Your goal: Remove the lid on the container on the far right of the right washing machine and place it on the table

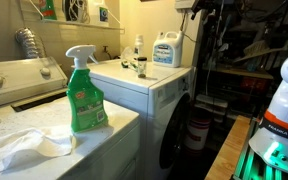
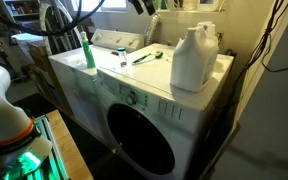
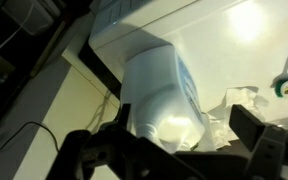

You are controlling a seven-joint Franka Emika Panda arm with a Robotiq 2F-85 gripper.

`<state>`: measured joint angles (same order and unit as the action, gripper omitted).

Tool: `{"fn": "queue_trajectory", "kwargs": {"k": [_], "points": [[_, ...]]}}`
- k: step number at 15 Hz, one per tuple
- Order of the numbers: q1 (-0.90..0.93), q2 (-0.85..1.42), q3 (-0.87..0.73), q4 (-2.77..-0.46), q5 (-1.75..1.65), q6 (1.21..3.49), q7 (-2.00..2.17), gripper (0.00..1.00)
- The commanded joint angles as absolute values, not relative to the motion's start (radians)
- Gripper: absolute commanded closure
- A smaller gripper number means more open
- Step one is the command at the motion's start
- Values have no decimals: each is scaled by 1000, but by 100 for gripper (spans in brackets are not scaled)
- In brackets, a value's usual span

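Observation:
The container (image 2: 194,60) is a whitish jug with a blue label (image 1: 166,52). It stands upright at the far end of the right washing machine's flat top (image 2: 149,80). The small lid (image 2: 206,27) sits on the jug's neck and also shows in an exterior view (image 1: 167,35). In the wrist view I look down on the jug (image 3: 164,90). My gripper (image 3: 169,135) is open above it, with dark fingers on either side, apart from the jug. I cannot make out the lid in the wrist view.
A green spray bottle (image 1: 84,95) and a white cloth (image 1: 24,145) lie on a near white surface. A slim white bottle (image 1: 139,48) and small items (image 2: 144,57) sit on the machine top. The other white machine (image 1: 19,80) stands beside it. The wall is close behind the jug.

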<state>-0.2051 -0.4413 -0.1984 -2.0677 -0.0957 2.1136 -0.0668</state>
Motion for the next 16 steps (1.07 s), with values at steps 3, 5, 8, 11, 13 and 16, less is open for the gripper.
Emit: {"fn": "queue_trajectory", "kwargs": {"k": [3,5,8,11,13,16], "points": [[-220,-332,-233,-1973,-95,2112,-65,0],[-221,-302,-234,-1949,-95,2112,-62,0],[-221,-298,-233,-1939,-95,2112,-60,0],[-220,-243,-244,-1901,-79,2145,-64,0],[-213,-212,-251,-1888,-51,2182,-78,0],[-215,-157,-248,-1862,-25,2224,-69,0]]}}
